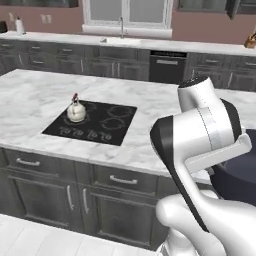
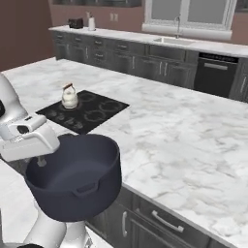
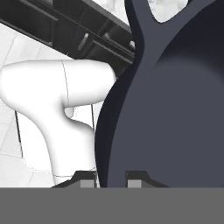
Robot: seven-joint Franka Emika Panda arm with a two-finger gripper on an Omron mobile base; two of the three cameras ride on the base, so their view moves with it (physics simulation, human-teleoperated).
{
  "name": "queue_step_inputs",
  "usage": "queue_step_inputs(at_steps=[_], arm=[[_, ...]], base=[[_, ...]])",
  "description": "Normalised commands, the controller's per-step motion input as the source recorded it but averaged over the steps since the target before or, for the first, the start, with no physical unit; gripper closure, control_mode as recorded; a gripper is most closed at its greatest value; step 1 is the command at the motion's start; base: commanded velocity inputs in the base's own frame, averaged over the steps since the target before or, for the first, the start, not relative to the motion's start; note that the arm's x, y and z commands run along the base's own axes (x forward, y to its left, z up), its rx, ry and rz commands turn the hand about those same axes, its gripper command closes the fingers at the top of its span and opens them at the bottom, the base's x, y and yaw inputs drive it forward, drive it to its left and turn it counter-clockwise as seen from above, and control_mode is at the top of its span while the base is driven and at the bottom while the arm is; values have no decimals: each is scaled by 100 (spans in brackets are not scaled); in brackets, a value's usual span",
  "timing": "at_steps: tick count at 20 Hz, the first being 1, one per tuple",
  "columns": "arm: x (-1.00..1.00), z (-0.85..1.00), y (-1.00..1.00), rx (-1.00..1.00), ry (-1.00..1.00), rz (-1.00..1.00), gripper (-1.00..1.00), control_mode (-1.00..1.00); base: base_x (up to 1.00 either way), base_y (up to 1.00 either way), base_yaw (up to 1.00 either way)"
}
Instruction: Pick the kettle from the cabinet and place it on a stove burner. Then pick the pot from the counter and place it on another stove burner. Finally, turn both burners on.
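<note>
The cream kettle point(image 1: 76, 111) point(image 2: 69, 98) stands upright on the front-left burner of the black cooktop point(image 1: 125, 127) point(image 2: 99, 104). The other stove burners carry nothing. My gripper point(image 2: 41, 162) point(image 3: 110, 179) is shut on the rim of the dark navy pot point(image 2: 77, 179) point(image 1: 240, 180) point(image 3: 175, 109). I hold the pot in the air, off the front edge of the marble counter point(image 1: 30, 95) point(image 2: 184, 140) and to the right of the cooktop. One finger is inside the pot wall and one outside. Cabinets are in view.
Dark base cabinets with bar handles point(image 1: 115, 200) run below the island counter. A back counter holds a sink with faucet point(image 1: 120, 40), with a dishwasher point(image 1: 167, 67) to the sink's right. My own white arm point(image 1: 200, 145) blocks the right side of the left base view.
</note>
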Motion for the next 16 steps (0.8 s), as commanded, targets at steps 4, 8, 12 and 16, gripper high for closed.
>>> queue_step_inputs(at_steps=[4, 8, 12, 16], arm=[[0, 0, 0, 0, 0, 0, 100, 100], [0, 0, 0, 0, 0, 0, 100, 100], [0, 0, 0, 0, 0, 0, 100, 100], [0, 0, 0, 0, 0, 0, 100, 100]], base=[[36, 46, -41], [35, 44, -41], [35, 46, -40], [35, 44, -40]])
